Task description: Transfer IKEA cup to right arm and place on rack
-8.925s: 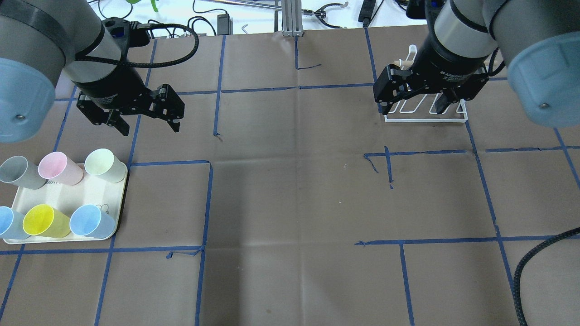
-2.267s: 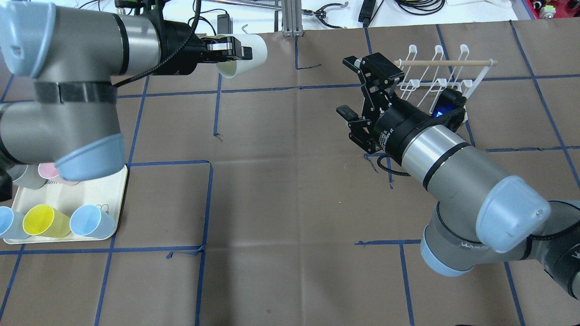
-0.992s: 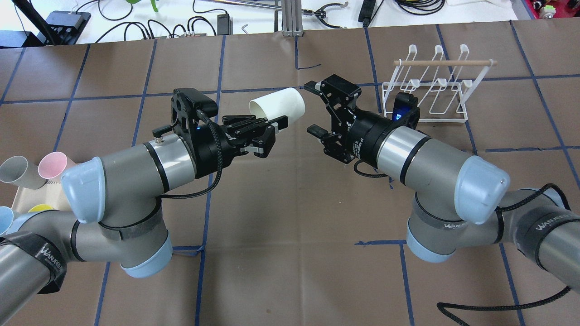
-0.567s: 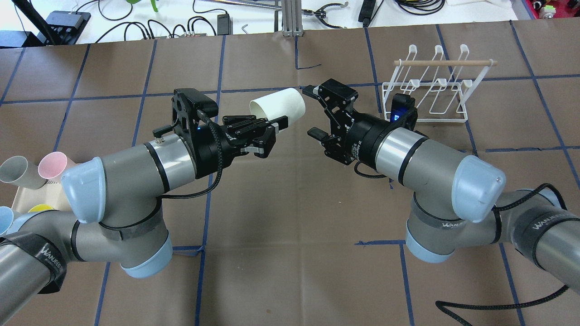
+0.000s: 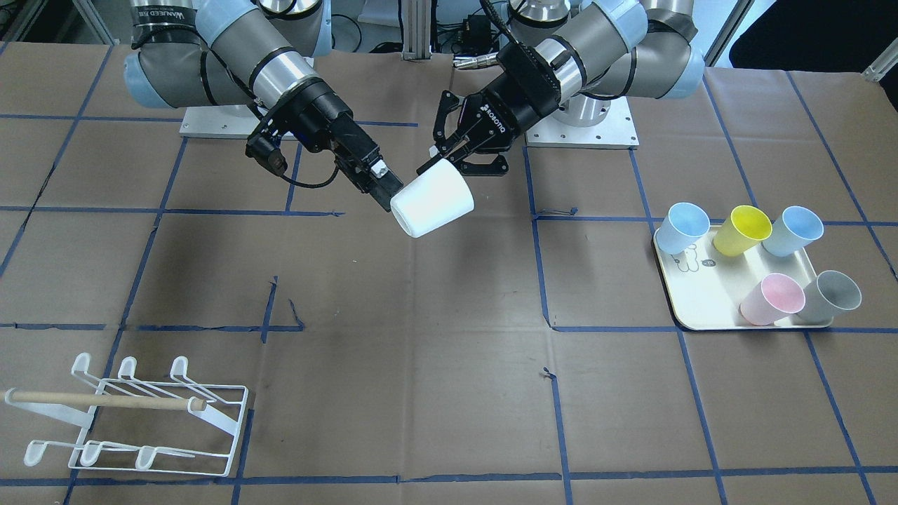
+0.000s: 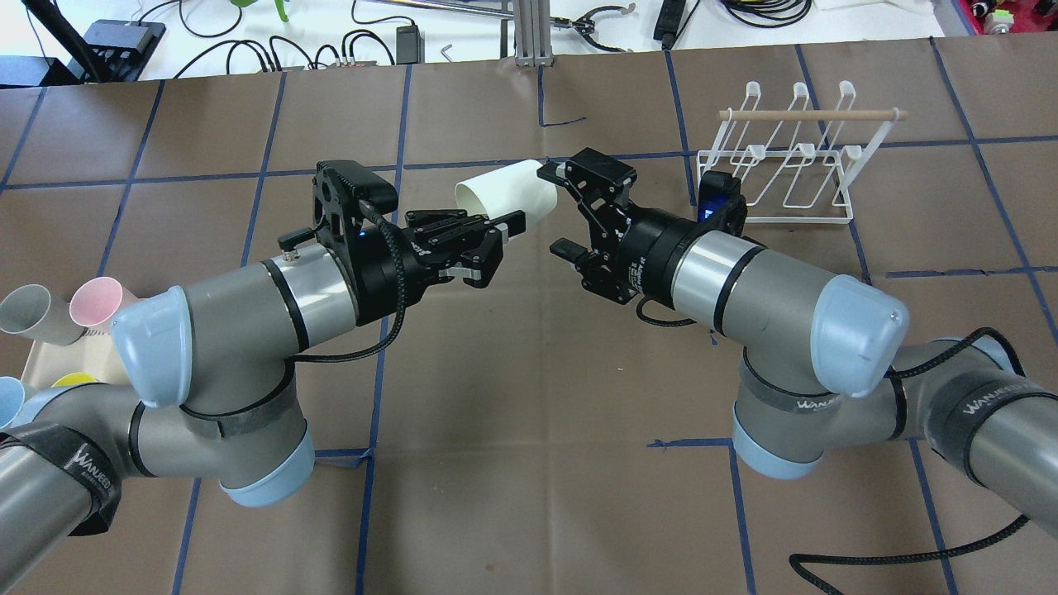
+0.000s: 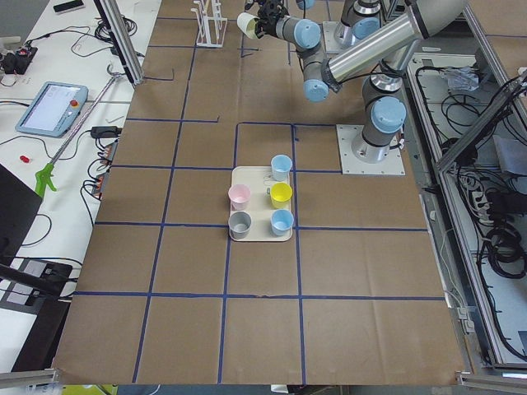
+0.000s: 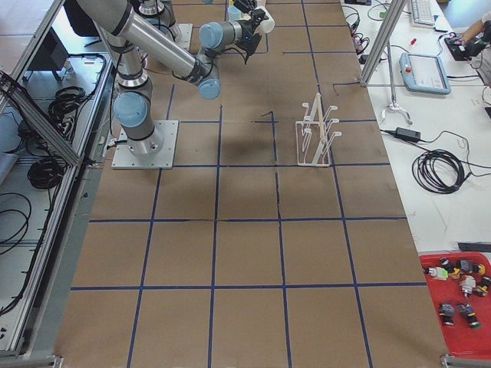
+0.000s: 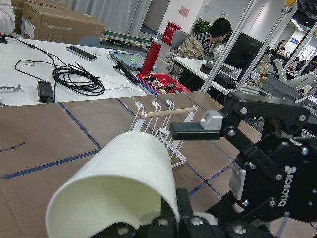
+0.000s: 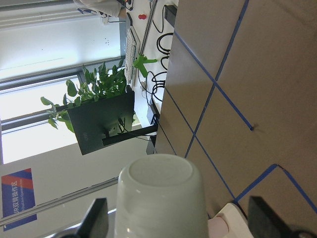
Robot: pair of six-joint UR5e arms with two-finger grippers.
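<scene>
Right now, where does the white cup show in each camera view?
Front-facing: white cup centre, upper half.
Overhead: white cup upper centre.
Exterior left: white cup tiny, top edge.
Exterior right: white cup tiny, top edge.
Left wrist: white cup large, lower left.
Right wrist: white cup bottom centre, base facing camera.
Shared landmark: white wire rack, seen in all but right wrist.

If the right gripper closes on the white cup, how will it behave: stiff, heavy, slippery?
The white cup looks thin-walled, smooth plastic, so probably light but somewhat slippery. The left gripper holds it sideways by the rim alone without sagging, suggesting it is fairly stiff. Being tapered and round, it would likely roll if dropped.
</scene>
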